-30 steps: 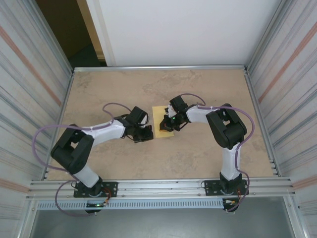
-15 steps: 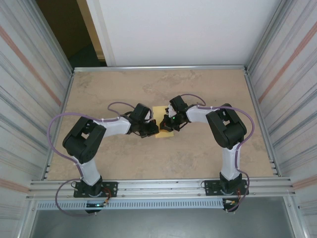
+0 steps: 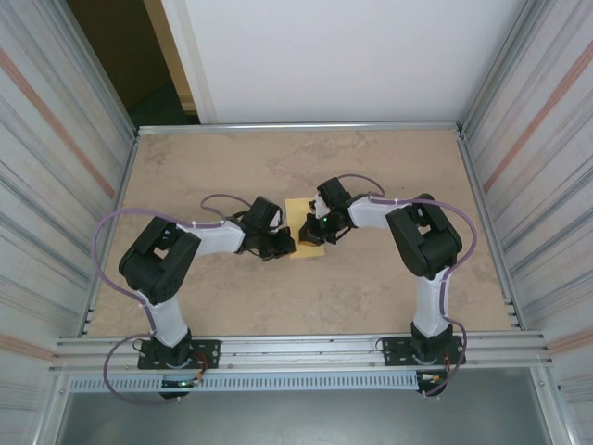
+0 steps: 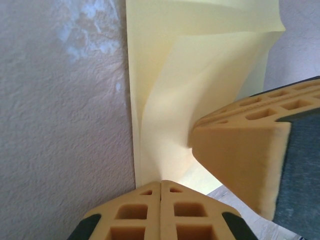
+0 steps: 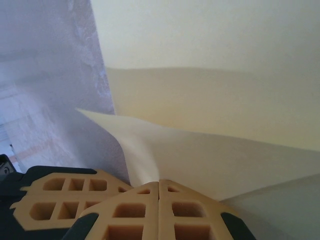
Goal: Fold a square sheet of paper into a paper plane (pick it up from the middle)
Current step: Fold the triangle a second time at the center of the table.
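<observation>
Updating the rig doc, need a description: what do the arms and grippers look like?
The left arm and right arm have bulky black joint housings and white links, and each stands on a black base plate. A thin purple cable loops along each arm. The left gripper and right gripper have tan-orange fingers with square lattice pockets, set in dark holders.

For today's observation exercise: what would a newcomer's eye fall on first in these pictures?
The yellow square sheet of paper stands out in the middle of the beige table. The left gripper and right gripper meet on it, jaws shut, the right one seemingly pinching part of it up.
</observation>
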Robot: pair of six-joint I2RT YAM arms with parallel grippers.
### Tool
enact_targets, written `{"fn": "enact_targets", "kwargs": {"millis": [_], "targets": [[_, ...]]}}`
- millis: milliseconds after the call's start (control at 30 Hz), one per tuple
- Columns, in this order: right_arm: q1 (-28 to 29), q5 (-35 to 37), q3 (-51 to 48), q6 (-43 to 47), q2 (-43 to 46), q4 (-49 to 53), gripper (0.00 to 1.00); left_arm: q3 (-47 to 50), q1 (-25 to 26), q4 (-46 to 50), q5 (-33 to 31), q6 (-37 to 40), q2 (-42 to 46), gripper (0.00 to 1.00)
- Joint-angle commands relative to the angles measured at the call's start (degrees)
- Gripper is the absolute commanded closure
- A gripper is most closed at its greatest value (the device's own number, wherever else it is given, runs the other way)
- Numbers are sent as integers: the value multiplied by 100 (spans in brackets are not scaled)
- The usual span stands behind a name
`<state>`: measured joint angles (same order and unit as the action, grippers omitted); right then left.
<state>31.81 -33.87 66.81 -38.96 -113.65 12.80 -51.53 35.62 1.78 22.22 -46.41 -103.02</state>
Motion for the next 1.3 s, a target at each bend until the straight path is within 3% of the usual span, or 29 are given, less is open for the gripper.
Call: {"fn": "enact_targets", "kwargs": {"millis": [0, 467, 700, 1033, 1267], "targets": [[24, 185, 131, 361, 235, 249, 100, 257, 25, 400, -296, 1, -87, 100], [172, 349, 440, 792, -304, 578, 100, 320, 40, 569, -432, -78, -125, 100], [-379, 495, 682, 1034, -514, 737, 100, 317, 37, 1231, -635, -171, -164, 100], [-1386, 432, 1335, 1162, -1026, 707, 100, 351, 33, 1272, -623, -193, -211, 100], [-1370, 282, 1171, 1087, -15, 704, 100, -378, 30, 1297, -381, 176, 71, 100]]}}
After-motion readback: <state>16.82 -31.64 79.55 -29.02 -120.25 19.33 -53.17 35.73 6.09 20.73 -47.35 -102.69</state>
